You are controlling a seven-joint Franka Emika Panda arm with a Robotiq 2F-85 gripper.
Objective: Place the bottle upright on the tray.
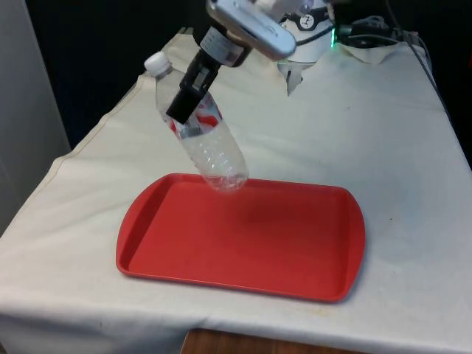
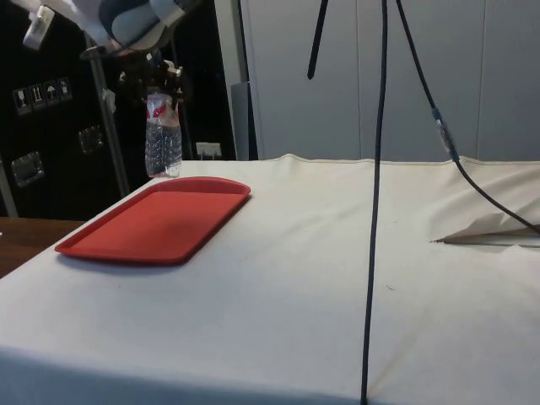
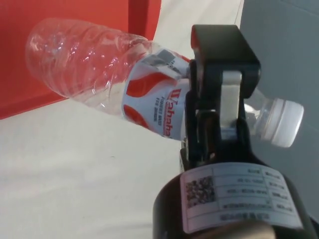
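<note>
A clear plastic bottle [image 1: 206,144] with a red-and-white label and a white cap hangs tilted in the air, cap up and toward the front view's left. My gripper [image 1: 188,110] is shut on the bottle at its label. The bottle's base hovers just over the far rim of the red tray [image 1: 243,240]. From the side the bottle [image 2: 162,139] looks nearly upright above the tray's far end [image 2: 160,221]. In the wrist view one black finger [image 3: 219,94] crosses the label of the bottle [image 3: 114,82], with the tray [image 3: 75,30] behind it.
The tray lies flat near the table's front edge on the white cloth [image 1: 391,147]. A black cable [image 2: 375,202] hangs down through the side view. Crumpled cloth and cables lie at the table's far end [image 1: 369,44].
</note>
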